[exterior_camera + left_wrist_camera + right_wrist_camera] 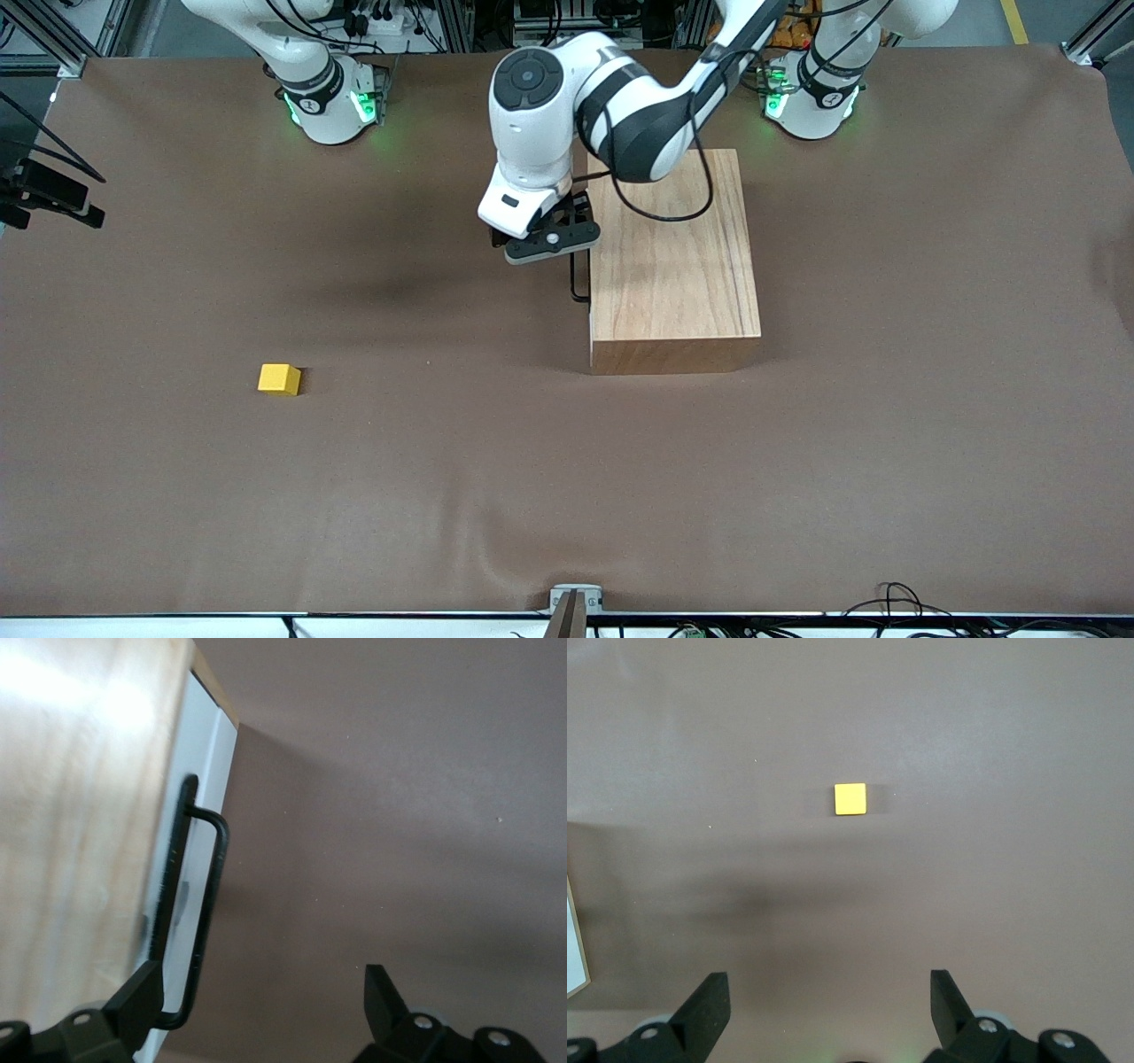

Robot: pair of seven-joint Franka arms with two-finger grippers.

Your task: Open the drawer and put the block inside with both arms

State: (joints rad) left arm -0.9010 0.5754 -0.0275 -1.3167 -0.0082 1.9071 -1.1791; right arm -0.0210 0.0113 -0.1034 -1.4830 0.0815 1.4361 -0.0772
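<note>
Front view shows my left gripper (pixel 551 241) down beside the wooden cabinet (pixel 673 257), at the drawer (pixel 199 806) front, which is shut. My left jaws are spread wide above the thin black handle (pixel 202 912) without gripping it; one finger (pixel 133 999) sits above the white front panel. The yellow block (pixel 279 378) lies on the brown surface (pixel 443 496), well apart from the cabinet, toward my right arm's end. My right gripper (pixel 828 1014) hangs well away from the block, its jaws fully open and holding nothing.
</note>
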